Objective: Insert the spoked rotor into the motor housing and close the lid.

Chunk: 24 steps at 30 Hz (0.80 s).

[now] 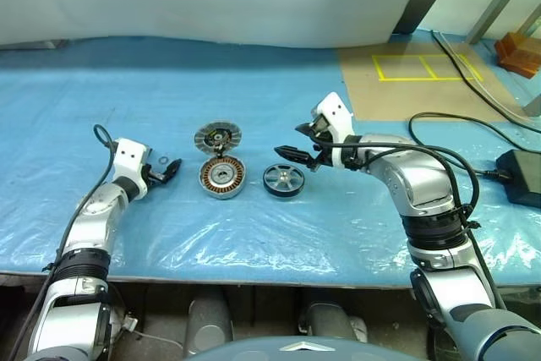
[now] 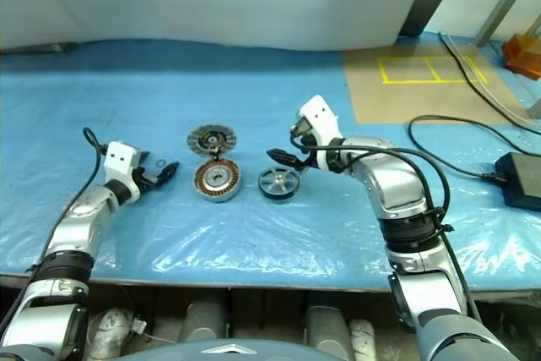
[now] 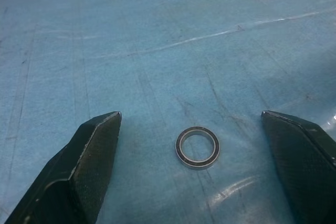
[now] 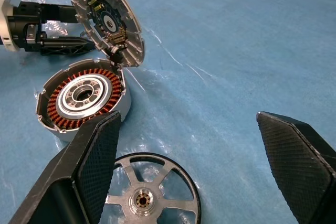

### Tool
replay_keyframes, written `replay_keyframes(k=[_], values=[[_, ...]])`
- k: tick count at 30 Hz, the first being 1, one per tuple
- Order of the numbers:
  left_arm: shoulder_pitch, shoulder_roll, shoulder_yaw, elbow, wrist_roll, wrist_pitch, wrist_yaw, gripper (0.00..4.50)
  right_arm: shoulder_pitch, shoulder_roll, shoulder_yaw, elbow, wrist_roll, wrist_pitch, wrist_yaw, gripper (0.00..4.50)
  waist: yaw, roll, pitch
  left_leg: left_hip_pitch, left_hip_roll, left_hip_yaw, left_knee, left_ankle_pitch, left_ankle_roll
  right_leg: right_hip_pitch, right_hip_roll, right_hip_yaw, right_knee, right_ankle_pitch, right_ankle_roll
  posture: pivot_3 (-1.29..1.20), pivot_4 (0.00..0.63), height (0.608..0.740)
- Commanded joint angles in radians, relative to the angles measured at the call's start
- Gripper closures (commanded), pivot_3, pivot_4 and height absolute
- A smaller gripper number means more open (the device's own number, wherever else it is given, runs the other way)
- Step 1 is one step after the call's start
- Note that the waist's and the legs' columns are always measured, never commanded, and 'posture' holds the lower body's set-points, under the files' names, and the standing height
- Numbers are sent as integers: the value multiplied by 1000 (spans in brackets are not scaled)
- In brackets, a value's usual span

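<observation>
Nothing's assembled yet: spoked rotor (image 1: 283,180) sits centre frame on the blue sheet, right of the motor housing (image 1: 221,176), lid (image 1: 218,136) hinged up. Both the left gripper (image 1: 172,167) and right gripper (image 1: 297,143) gape wide, empty.

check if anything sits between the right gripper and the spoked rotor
Nothing visible does. The open right gripper hovers just beside the spoked rotor, with only bare blue sheet around it; the motor housing lies on the rotor's far side.

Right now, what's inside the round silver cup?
Inside the housing: orange copper windings around a pale hub with a hole in the middle. No rotor in it yet. Its floor under the windings is hidden.
</observation>
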Motion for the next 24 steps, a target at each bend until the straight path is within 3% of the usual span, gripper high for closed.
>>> replay_keyframes(k=[1, 9, 11, 19, 24], values=[[50, -6, -23, 44, 26, 36, -3, 597, -15, -5, 5, -9, 21, -22, -6, 96, -1, 2, -1, 1, 0, 0, 0, 0, 0, 1, 0, 0, 0, -1, -1, 0, 150, 740], [66, -9, -13, 21, 13, 45, -21, 3313, -17, -2, 21, 3, 31, -24, -15, 96, -4, 2, -1, 2, 0, 0, -1, 0, 0, 1, 0, 1, -1, -2, -2, 0, 150, 740], [65, -3, -13, 28, 13, 56, -24, 3820, -19, -3, 25, 6, 34, -25, -16, 96, -5, 2, -1, 2, 0, 0, -1, 0, 0, 1, 0, 1, -1, -2, -2, 0, 150, 740], [89, 5, -9, -13, -29, 51, -102, 3818, -22, -8, 34, 18, 35, -32, -19, 96, -7, 3, -2, 2, 0, 1, -4, 0, 0, 0, 1, 2, -5, -3, -2, 0, 150, 740], [169, 6, 16, -207, -136, 102, -207, 3818, -19, -7, 36, 16, 38, -33, -18, 96, -6, 3, -2, -1, -1, 2, -9, 0, 0, 1, 1, 1, -14, 0, 2, 0, 150, 740]])
